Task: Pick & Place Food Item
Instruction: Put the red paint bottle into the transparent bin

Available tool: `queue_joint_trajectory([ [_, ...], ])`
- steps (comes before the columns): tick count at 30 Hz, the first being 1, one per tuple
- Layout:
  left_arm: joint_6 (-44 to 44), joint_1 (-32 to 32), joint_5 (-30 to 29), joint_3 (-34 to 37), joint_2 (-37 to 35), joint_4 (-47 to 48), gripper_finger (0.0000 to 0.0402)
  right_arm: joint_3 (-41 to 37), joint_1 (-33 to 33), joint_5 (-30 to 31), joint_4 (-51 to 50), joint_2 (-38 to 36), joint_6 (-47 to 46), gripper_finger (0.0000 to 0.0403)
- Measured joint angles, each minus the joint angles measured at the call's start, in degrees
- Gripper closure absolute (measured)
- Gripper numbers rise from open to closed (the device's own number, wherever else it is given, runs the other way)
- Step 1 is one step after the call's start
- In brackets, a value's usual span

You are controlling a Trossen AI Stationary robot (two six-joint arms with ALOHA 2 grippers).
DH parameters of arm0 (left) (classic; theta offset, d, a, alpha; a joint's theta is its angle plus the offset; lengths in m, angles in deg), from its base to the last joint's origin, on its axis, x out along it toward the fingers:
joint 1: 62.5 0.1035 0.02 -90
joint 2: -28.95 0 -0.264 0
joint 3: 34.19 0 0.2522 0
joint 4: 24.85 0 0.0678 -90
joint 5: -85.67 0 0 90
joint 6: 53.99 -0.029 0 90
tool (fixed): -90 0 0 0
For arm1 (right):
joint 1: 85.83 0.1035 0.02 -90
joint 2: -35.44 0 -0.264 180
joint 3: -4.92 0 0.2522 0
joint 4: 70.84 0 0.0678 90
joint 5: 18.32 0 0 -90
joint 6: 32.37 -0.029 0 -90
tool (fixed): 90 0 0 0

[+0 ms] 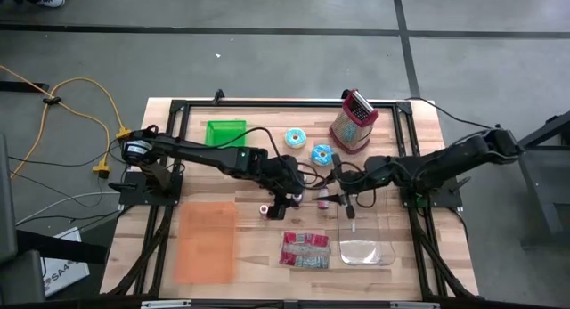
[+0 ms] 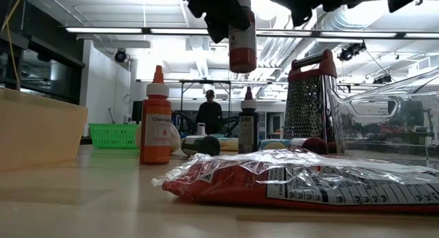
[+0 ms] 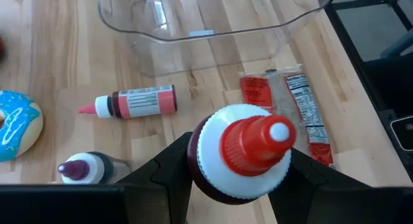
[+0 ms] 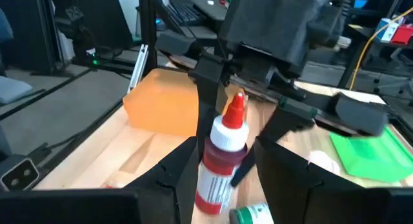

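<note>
A small bottle (image 2: 241,49) with red liquid, a white cap and a red nozzle hangs above the table's middle, with my left gripper (image 1: 289,195) shut on it. My right gripper (image 1: 346,200) stands open just to the bottle's right, level with it. In the right wrist view the bottle (image 4: 219,166) shows in the gap beyond the right gripper's fingers. A clear plastic container (image 1: 365,242) and a red snack packet (image 1: 305,249) lie near the front edge. My left gripper pinches the bottle's body just below the white cap (image 3: 195,140) between its two fingers (image 3: 164,179). The fingers come slanting down from the table's left. The bottle is lifted clear of the table, roughly upright, nozzle up.
Two more bottles (image 3: 132,102) (image 3: 84,167) lie below the grippers. An orange container (image 1: 207,240) sits front left, a green basket (image 1: 225,133) back left. Two blue donuts (image 1: 296,138) (image 1: 322,153) and a grater (image 1: 354,122) are at the back. A person (image 2: 209,114) stands far behind.
</note>
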Motion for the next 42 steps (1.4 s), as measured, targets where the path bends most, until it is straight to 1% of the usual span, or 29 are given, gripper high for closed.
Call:
queue_joint_trajectory([
  [7,-2.69,-0.96,0.03,0.00,0.00,-0.48,0.0247,0.02,1.15,0.03,4.32,3.76,-0.03,0.0261],
  [14,-2.72,-1.11,0.03,0.00,-0.02,-1.95,0.0247,0.02,1.09,-0.09,5.01,3.83,-0.09,0.0261],
  [30,-1.98,-1.11,-0.02,0.00,-0.02,-1.97,0.0247,0.02,1.09,0.02,5.62,3.79,1.35,0.0261],
  [34,0.07,-1.11,-0.06,0.00,-0.02,-3.52,0.0247,0.02,1.09,0.48,5.64,3.79,1.20,0.0261],
  [42,0.12,-1.11,-0.69,0.00,-0.02,-5.20,0.0247,0.02,1.09,0.48,5.62,3.79,1.06,0.0261],
])
